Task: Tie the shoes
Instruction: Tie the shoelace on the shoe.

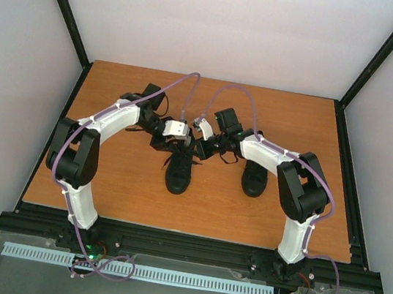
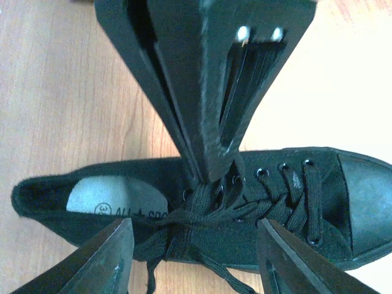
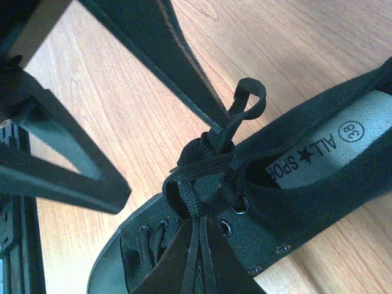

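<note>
Left claw (image 2: 195, 225) open, fingers straddling the laces (image 3: 246, 101) of a black canvas sneaker (image 2: 122, 176), right claw (image 3: 197, 231) closed, pinching those laces above the eyelets, second sneaker (image 1: 255, 178) apart to its right, both on wooden surface (image 1: 125, 181).

A wooden table (image 1: 275, 114) of orange-brown grain lies beneath the left gripper (image 2: 196, 260) and the right gripper (image 3: 197, 272), spreading out on every side of them. Black frame rails (image 1: 64, 5) and pale walls (image 1: 223, 18) stand beyond and to either side. A white toothed strip (image 1: 162, 276) lies well away from them, past the table's near edge.
</note>
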Action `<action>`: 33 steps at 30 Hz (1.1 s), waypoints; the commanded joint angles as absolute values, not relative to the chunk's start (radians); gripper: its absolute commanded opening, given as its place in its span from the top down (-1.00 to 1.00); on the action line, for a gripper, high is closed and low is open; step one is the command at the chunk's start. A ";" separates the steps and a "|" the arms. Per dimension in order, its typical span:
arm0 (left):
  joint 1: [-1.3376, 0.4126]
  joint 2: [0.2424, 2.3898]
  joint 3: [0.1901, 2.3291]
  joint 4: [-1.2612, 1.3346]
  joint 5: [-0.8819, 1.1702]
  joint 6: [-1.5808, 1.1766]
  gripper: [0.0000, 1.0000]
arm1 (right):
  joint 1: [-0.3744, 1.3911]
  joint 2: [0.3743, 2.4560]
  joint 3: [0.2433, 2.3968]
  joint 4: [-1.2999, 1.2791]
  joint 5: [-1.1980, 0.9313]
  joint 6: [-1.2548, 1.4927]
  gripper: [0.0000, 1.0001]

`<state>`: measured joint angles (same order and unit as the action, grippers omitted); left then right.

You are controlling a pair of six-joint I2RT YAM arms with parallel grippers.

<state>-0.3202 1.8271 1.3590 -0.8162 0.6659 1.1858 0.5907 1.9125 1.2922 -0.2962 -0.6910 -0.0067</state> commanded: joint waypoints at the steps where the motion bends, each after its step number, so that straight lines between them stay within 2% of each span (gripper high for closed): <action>1: -0.342 1.793 1.404 -0.859 0.700 1.203 -0.17 | 0.598 1.903 1.298 -0.279 -0.688 -0.011 0.94; 6: -0.356 1.811 1.399 -0.839 0.727 1.187 -0.10 | 0.598 1.898 1.296 -0.279 -0.687 -0.009 0.94; 12: -0.364 1.858 1.414 -0.834 0.717 1.161 0.38 | 0.598 1.882 1.290 -0.282 -0.680 -0.009 0.95; 14: -0.363 1.859 1.404 -0.833 0.710 1.169 0.45 | 0.598 1.873 1.285 -0.283 -0.672 -0.011 0.94; 33: -0.350 1.913 1.382 -0.768 0.593 1.152 0.53 | 0.578 1.803 1.211 -0.275 -0.624 -0.007 0.94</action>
<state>-0.3534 1.8950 1.3773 -0.7830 0.6048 1.1564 0.5858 1.8332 1.2274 -0.2943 -0.6353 -0.0063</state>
